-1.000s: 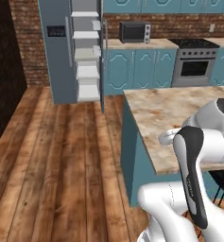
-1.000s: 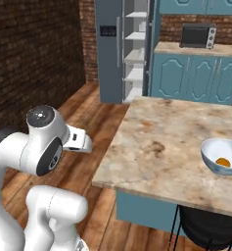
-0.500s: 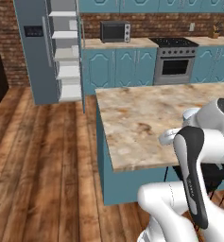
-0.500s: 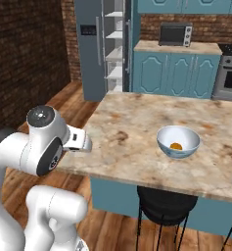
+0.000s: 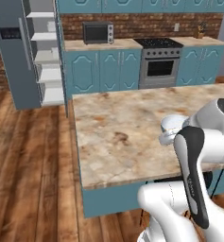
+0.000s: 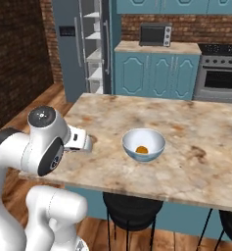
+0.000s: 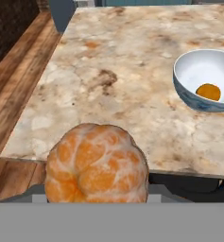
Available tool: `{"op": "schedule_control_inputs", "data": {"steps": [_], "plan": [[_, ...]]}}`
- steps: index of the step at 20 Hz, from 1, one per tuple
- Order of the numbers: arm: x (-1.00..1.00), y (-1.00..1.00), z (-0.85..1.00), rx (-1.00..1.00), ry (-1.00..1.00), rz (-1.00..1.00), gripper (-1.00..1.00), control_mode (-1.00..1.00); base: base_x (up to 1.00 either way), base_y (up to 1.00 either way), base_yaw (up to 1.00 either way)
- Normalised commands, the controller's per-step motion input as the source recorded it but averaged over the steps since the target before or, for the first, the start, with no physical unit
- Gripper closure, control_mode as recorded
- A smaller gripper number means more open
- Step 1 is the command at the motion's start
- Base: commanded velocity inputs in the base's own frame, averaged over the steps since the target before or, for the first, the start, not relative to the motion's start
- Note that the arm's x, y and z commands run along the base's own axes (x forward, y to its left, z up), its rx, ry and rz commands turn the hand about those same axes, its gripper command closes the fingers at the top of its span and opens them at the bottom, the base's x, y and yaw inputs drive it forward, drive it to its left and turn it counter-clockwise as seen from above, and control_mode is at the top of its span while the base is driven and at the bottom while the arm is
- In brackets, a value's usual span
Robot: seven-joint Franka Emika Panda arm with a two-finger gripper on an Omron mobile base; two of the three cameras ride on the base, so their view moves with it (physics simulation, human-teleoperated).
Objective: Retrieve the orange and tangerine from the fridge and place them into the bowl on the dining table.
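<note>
My gripper [image 6: 86, 142] hangs over the near left edge of the dining table [image 6: 200, 147], shut on the tangerine [image 7: 96, 163]. The tangerine is a segmented, dull orange fruit that fills the lower middle of the hand view and hides the fingertips. The bowl [image 6: 144, 144], white inside and light blue outside, stands on the beige marbled top to the right of the hand. The bright orange [image 6: 142, 149] lies in it, and the hand view shows both the orange [image 7: 208, 91] and the bowl [image 7: 189, 97]. The grey fridge [image 5: 16, 56] stands at the back left, one door open on white shelves.
Teal cabinets along the brick back wall carry a microwave [image 5: 98, 32] beside a steel stove [image 5: 160, 61]. A black stool [image 6: 129, 211] sits under the table's near edge. Wooden floor [image 5: 28, 165] runs between the table and the fridge.
The base has moved, so the whole scene has shifted. The fridge has slid left, and the table with the bowl now lies in front. The arm's pose is unchanged.
</note>
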Motion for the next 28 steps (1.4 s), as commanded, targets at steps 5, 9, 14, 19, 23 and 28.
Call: {"op": "schedule_control_inputs", "data": {"steps": [5, 9, 14, 19, 23, 28], "plan": [[0.00, 0.00, 0.00, 0.00, 0.00, 0.00, 1.00, 1.00, 0.25, -0.55, -0.19], [0.45, -0.28, -0.10, 0.00, 0.01, -0.12, 1.00, -1.00, 0.11, -0.09, -0.04], [0.79, -0.37, -0.11, 0.00, 0.02, -0.15, 1.00, -1.00, 0.00, 0.00, 0.00], [0.78, -0.46, -0.06, 0.00, 0.04, -0.12, 1.00, -1.00, 0.00, 0.00, 0.00], [0.53, -0.49, -0.05, 0.02, 0.10, 0.00, 1.00, -1.00, 0.00, 0.00, 0.00], [0.45, -0.32, -0.15, 0.02, 0.08, 0.00, 1.00, -1.00, 0.00, 0.00, 0.00]]}}
